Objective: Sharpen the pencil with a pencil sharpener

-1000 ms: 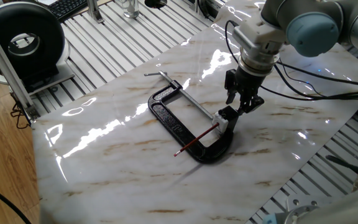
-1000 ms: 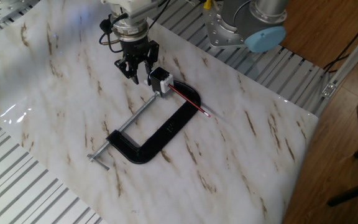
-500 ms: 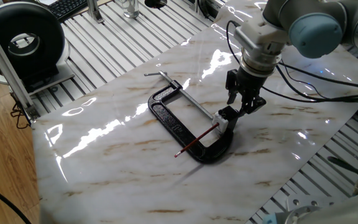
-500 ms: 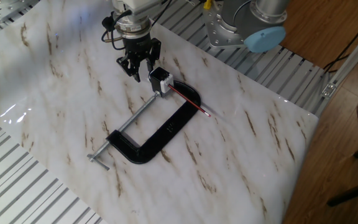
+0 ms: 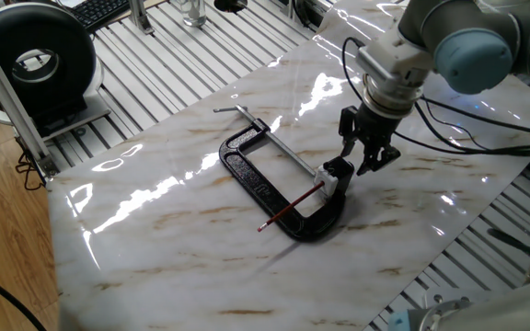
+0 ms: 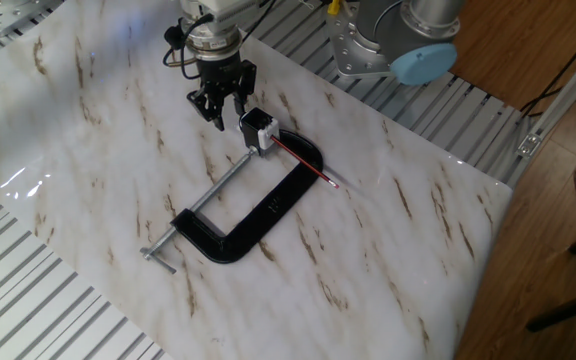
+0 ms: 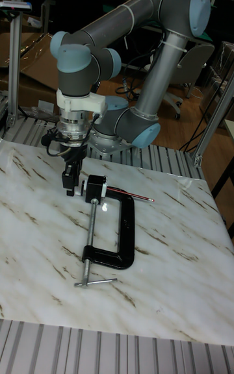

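1. Gripper (image 5: pixel 368 164), black two-finger type: jaws apart, empty, hovering just beside clamp head.
2. Thin red pencil (image 5: pixel 290 207): lying across black C-shaped clamp (image 6: pixel 258 215), tip end in small whitish pencil sharpener (image 5: pixel 328 179), held in clamp.
3. Step, prob.: approach to sharpener's crank. Next: descend, align w/ crank, close, then rotate.

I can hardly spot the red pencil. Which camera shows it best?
One fixed view: the pencil lies unobstructed across the black clamp, nearly full length. The other fixed view shows it shorter; the tall view a clear stretch of it.
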Robot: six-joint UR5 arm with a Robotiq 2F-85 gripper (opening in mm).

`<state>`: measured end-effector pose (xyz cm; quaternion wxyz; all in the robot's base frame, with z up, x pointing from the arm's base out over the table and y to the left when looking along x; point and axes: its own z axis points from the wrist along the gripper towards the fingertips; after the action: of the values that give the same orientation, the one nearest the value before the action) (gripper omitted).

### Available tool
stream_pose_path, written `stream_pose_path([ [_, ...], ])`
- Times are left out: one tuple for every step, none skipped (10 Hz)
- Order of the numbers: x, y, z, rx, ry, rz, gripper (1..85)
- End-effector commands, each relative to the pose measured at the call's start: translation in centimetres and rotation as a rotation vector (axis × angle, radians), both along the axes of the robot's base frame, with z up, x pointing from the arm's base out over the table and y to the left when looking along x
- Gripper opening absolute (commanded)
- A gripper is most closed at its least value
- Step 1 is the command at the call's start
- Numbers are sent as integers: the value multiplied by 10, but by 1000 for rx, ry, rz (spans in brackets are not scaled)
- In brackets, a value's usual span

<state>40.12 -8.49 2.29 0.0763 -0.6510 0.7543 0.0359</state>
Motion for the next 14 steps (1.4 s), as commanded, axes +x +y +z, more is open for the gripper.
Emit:
stream_pose_path([
  [-2, 3, -4, 14, -13, -3, 493],
  [-3, 3, -4, 11, -15, -4, 493],
  [-3, 4, -5, 11, -17, -6, 493],
  [-6, 6, -6, 11, -18, -13, 493],
  [-9, 7, -6, 4, -19, -19, 493],
  [-12, 8, -5, 5, -18, -23, 493],
  [-14, 9, -4, 5, -19, -25, 493],
  [-17, 9, -4, 5, -20, -27, 493],
  [-19, 9, -7, 5, -27, -31, 493],
  [-22, 10, -10, 9, -31, -36, 493],
  [-24, 10, -14, 9, -39, -39, 493],
  [-25, 10, -16, 9, -40, -42, 493],
  [-26, 10, -16, 9, -41, -42, 493],
  [-26, 10, -16, 10, -42, -44, 493],
])
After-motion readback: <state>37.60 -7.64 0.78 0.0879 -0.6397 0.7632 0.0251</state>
